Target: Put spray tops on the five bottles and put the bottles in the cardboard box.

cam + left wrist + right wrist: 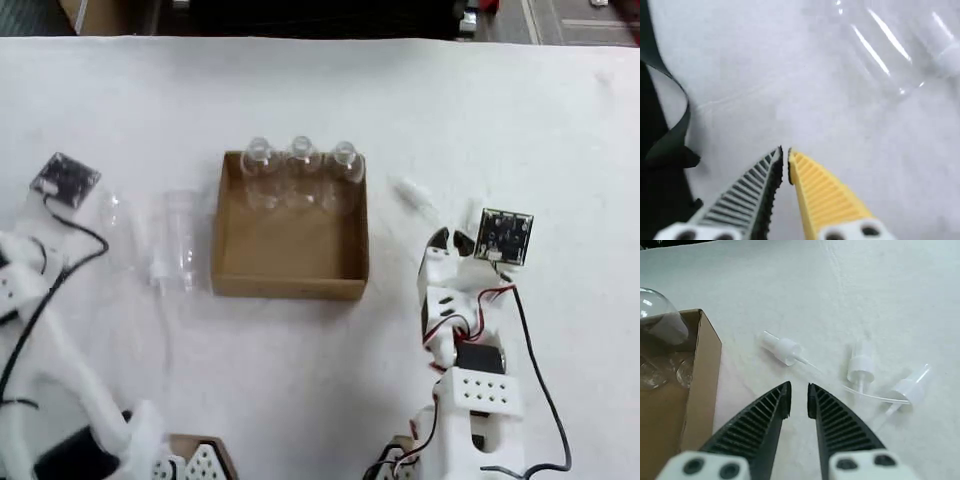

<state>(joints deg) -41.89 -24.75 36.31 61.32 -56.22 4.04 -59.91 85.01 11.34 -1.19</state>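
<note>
The cardboard box [288, 282] sits mid-table with three clear bottles [300, 165] standing along its far wall; one bottle's shoulder [660, 325] rises above the box corner [702, 375]. Two more clear bottles [178, 240] lie on the table left of the box, one of them [890, 45] just ahead of my left gripper [785, 154], whose grey and yellow fingers are shut on nothing. Three white spray tops [782, 349] [861, 369] [905, 389] lie right of the box. My right gripper [799, 392] [448, 241] hovers short of them, slightly open and holding nothing.
White cloth covers the table [560, 130]. A black cable [670, 135] hangs beside the left gripper. The right arm's body [470, 390] stands at the near right edge, the left arm's [60, 400] at the near left. Bare cloth lies in front of the box.
</note>
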